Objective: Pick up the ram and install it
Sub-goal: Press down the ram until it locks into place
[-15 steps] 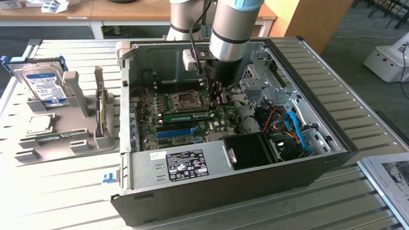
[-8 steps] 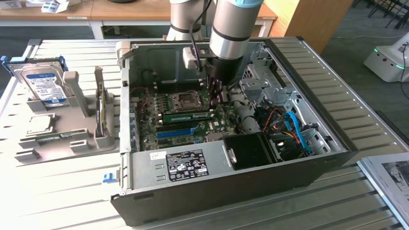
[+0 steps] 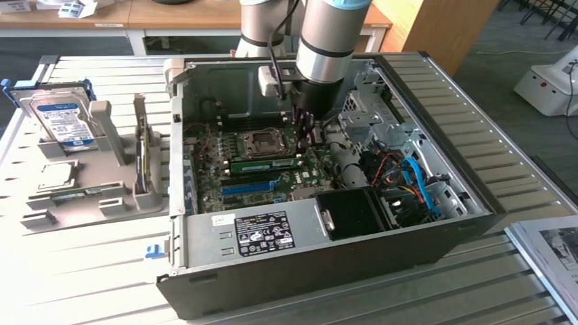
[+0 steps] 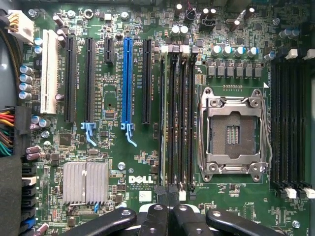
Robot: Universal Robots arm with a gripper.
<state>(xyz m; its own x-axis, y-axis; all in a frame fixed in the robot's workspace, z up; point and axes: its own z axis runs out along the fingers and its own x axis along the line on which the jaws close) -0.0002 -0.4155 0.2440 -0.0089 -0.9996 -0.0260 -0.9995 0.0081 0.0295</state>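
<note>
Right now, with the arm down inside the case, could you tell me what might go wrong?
The ram lies along the memory slots right beside the empty CPU socket; a sideways slip could hit its contacts. The gripper hangs close over the board, so pressing a misaligned stick might strain the slot.

- My arm (image 3: 323, 37) comes in at the upper centre of the exterior frame: thick silver-grey tube segments, with a light blue ring at the joint.
- I see a small pale grey box (image 3: 271, 80) on its side, with a dark cable running along it.
- Below that the wrist narrows to black.
- My end effector (image 4: 165, 216) is black: glossy linkage bars with round silver screws.
</note>
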